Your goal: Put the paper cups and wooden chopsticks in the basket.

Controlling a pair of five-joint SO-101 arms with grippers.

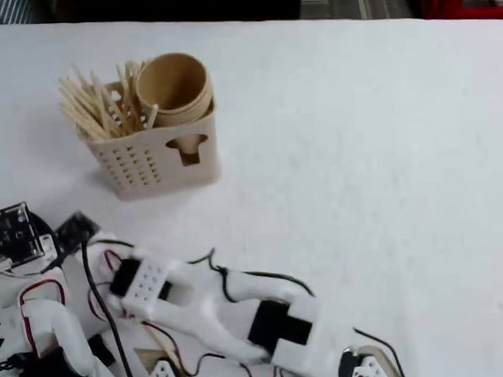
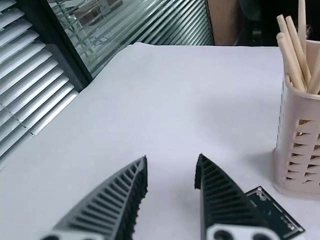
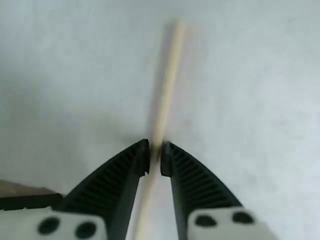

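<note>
**Clerk:** First entry, the basket?

**Checker:** One basket (image 1: 155, 163), pale and perforated, stood upright in the upper left of the high view on the white table (image 1: 358, 152).

**Clerk:** Contents?

**Checker:** Paper cups (image 1: 175, 85), tan and nested, leaned in its right part with the open mouth showing. A bundle of wooden chopsticks (image 1: 100, 103) fanned out of its left part, touching the cups. I could not tell whether a divider lay between them.

**Clerk:** Left gripper?

**Checker:** The left gripper (image 2: 172, 160) was parted, its dark ribbed fingers (image 2: 125, 195) wide apart with nothing between them, held over bare table. The basket wall (image 2: 300, 150) stood beyond it to one side. A circuit board (image 2: 272, 210) lay just beside the basket's foot, and window blinds (image 2: 30, 90) ran past the table's edge.

**Clerk:** Right gripper?

**Checker:** The right gripper (image 3: 155, 146) was clamped on a single chopstick (image 3: 170, 70). The stick ran from between the fingertips out over the white table. I could not tell whether it was resting on the surface or lifted.

**Clerk:** Anything else?

**Checker:** White arms (image 1: 206, 306) with black and red wiring lay across the lower left and lower middle of the high view. The circuit board (image 1: 13, 234) sat at the left edge.
</note>
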